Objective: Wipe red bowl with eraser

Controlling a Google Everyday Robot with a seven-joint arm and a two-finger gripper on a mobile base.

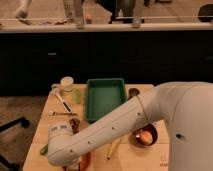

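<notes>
The red bowl [144, 136] sits on the wooden table [45, 112] at the front right, with an orange-yellow piece of fruit inside it. My white arm reaches from the right across the table's front, above and to the left of the bowl. My gripper [71, 165] is at the bottom left edge of the view, low over the table's front, well left of the bowl and mostly hidden by the wrist. I see no eraser; it may be hidden under the arm or the wrist.
A green tray [105, 97] stands mid-table. A white cup [66, 82] and utensils [62, 103] lie at the back left. A white round object [60, 131], a banana [114, 148] and an orange object [85, 161] lie near the arm. A dark counter runs behind.
</notes>
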